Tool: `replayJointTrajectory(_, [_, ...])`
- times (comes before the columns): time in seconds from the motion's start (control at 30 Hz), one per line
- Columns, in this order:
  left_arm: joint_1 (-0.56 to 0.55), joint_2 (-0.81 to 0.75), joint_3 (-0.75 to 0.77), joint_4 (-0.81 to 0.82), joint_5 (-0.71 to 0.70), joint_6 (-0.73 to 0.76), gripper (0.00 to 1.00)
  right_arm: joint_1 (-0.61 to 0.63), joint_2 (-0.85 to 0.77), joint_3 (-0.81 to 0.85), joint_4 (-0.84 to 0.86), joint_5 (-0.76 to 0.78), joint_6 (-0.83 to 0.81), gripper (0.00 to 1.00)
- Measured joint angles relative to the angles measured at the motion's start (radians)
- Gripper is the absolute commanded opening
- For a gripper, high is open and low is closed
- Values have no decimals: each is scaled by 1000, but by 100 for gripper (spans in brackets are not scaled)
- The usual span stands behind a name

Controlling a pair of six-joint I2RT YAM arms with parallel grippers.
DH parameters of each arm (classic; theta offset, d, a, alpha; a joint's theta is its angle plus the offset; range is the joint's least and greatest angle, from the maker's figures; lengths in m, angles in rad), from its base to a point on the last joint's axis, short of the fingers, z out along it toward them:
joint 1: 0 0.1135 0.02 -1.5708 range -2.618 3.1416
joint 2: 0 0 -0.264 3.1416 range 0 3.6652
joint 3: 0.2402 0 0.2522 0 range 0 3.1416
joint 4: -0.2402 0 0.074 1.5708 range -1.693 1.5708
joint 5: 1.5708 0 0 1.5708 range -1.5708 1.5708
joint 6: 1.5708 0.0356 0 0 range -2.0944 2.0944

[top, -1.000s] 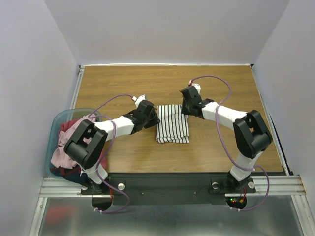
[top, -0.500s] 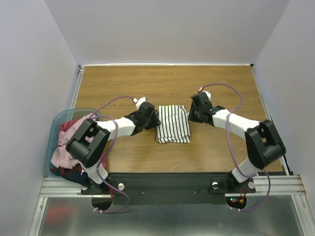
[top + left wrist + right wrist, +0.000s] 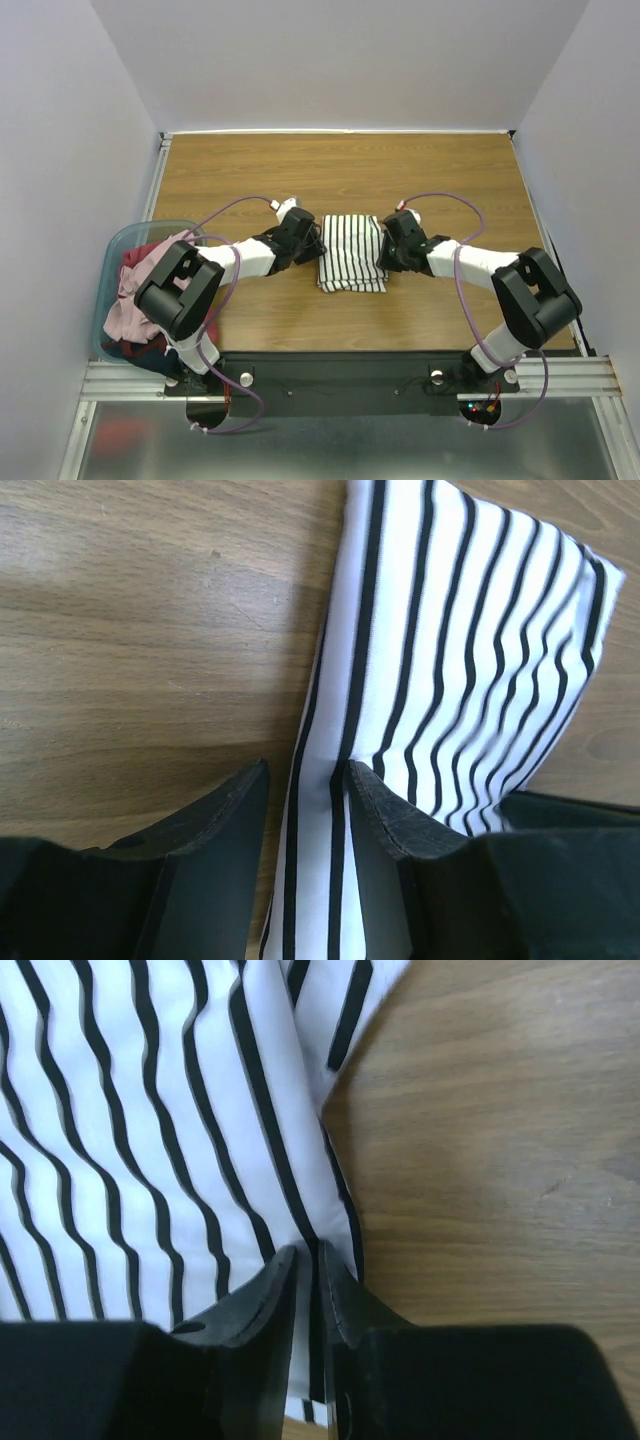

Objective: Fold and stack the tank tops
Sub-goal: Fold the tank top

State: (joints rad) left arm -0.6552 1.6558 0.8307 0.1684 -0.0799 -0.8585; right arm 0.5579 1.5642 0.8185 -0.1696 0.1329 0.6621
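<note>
Striped tank top (image 3: 352, 252) is lying folded on the desk (image 3: 460, 170), directly between both end effectors. Left end effector (image 3: 305, 780) is straddling its left edge with fingers apart; right end effector (image 3: 308, 1258) is over the right edge fold with fingers slightly apart.

Tabletop (image 3: 300, 170): brown wood-grain surface, flat and level. One item lies directly on it, a striped tank top (image 3: 352, 255), white with thin black stripes, folded into a rough rectangle. It lies between the left hand (image 3: 318, 245) and the right hand (image 3: 385, 252), with one hand at each of its side edges. Bare wood shows outboard of both hands. Well outboard of the left hand, a translucent blue tub (image 3: 112, 262) sits at the tabletop's edge; whether it rests wholly on the wood cannot be told.
</note>
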Motion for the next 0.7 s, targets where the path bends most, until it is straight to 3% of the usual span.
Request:
replayJointTrajectory(0.43, [-6, -1, 0, -7, 0, 7, 48, 0, -91, -113, 36, -10, 30, 22])
replayJointTrajectory(0.57, [-6, -35, 0, -34, -6, 20, 47, -4, -106, -16, -16, -5, 19, 22])
replayJointTrajectory(0.7, [-27, -108, 0, -92, -65, 39, 47, -31, -16, 145, -9, 16, -5, 25])
